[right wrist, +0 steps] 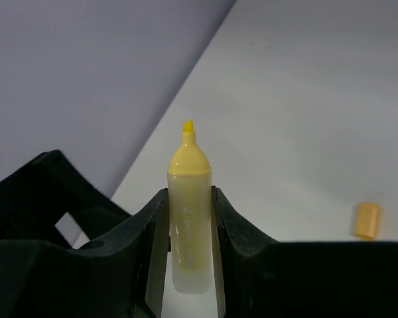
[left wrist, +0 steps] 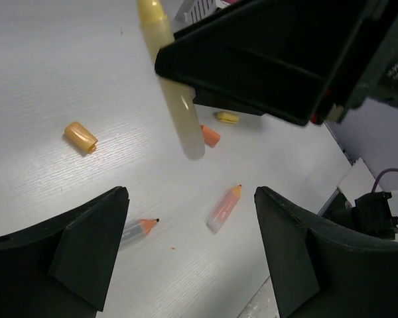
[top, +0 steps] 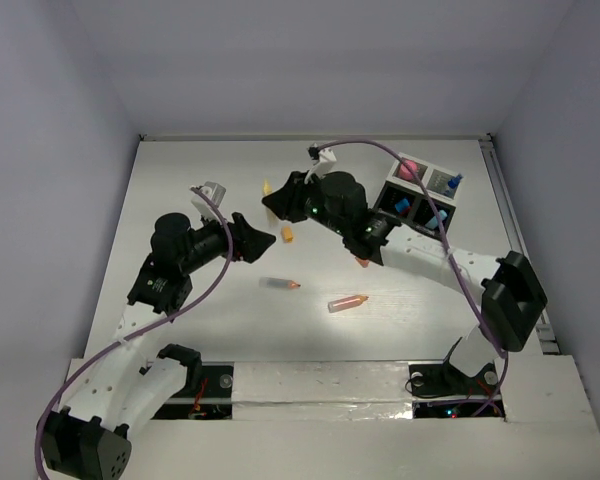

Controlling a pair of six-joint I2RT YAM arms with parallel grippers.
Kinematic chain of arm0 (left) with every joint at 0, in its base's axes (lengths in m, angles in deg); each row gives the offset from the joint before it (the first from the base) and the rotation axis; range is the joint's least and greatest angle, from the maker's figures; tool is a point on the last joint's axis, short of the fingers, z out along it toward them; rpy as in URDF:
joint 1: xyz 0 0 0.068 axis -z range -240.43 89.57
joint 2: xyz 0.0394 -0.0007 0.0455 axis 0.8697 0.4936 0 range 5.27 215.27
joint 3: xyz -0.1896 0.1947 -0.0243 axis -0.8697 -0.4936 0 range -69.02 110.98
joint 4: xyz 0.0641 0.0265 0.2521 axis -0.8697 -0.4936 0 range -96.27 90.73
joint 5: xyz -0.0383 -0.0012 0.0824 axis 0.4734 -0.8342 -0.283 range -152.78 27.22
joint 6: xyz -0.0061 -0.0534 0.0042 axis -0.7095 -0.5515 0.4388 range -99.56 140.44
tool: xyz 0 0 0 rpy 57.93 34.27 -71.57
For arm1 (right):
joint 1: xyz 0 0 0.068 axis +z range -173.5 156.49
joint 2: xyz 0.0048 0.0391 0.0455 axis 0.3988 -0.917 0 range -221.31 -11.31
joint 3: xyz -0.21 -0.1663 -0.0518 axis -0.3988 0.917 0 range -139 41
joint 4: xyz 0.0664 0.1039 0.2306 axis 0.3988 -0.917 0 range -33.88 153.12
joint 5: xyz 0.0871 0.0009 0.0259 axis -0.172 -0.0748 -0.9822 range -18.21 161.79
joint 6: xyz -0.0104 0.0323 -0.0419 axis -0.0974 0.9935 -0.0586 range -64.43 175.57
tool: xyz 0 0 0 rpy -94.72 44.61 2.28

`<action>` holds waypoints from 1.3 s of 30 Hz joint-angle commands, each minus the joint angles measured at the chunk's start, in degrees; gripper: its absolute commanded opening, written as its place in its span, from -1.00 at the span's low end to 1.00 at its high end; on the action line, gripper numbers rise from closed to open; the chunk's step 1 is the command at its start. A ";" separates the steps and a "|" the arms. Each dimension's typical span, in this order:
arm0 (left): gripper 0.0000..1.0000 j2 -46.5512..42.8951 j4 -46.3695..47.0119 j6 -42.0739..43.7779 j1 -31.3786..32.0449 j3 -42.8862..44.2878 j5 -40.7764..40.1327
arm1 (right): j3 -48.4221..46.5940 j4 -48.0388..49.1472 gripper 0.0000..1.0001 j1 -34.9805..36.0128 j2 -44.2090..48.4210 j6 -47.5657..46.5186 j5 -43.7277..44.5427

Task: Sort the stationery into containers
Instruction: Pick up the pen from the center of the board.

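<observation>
1. The right pincer [right wrist: 188,195] is clenched on the yellow highlighter [right wrist: 189,172], squeezing its barrel from both sides with the bare tip pointing away from the wrist. It holds the highlighter in the air, clear of the tabletop [top: 180,180].
2. The highlighter's cap [right wrist: 367,220] lies by itself on the tabletop, apart from the pen. The grip low on the barrel probably leaves the tip end free so the cap can go back on before sorting.
3. The left pincer [left wrist: 191,192] is released, jaws wide with nothing between them. It faces the highlighter from close by, placed as if to help with it.
4. Two clear orange-tipped sticks [top: 280,284] [top: 347,303] lie loose on the tabletop nearer the arm bases, not yet sorted.
5. The black divided box [top: 426,170] sits at the far right, well apart from the highlighter, with pink and blue pieces already in its compartments.
</observation>
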State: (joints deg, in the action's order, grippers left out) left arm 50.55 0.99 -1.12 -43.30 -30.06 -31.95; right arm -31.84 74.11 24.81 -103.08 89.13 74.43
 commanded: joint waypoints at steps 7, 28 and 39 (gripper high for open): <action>0.36 -1.15 3.09 -0.41 -0.34 -0.20 -2.08 | -0.46 12.39 -0.81 5.56 -2.10 3.53 1.76; -0.29 -1.51 1.15 0.91 -0.34 0.85 -7.62 | 1.82 13.45 -0.81 8.54 -2.63 5.81 0.79; -1.00 -2.38 0.28 1.61 -0.34 1.12 -8.77 | 3.58 13.37 -0.67 8.55 -0.79 7.57 1.67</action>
State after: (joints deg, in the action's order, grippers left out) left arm 49.37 -0.50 -0.64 -43.28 -30.06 -39.58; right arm -29.00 85.47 32.59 -105.52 96.13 75.24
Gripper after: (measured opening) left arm 0.160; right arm 0.326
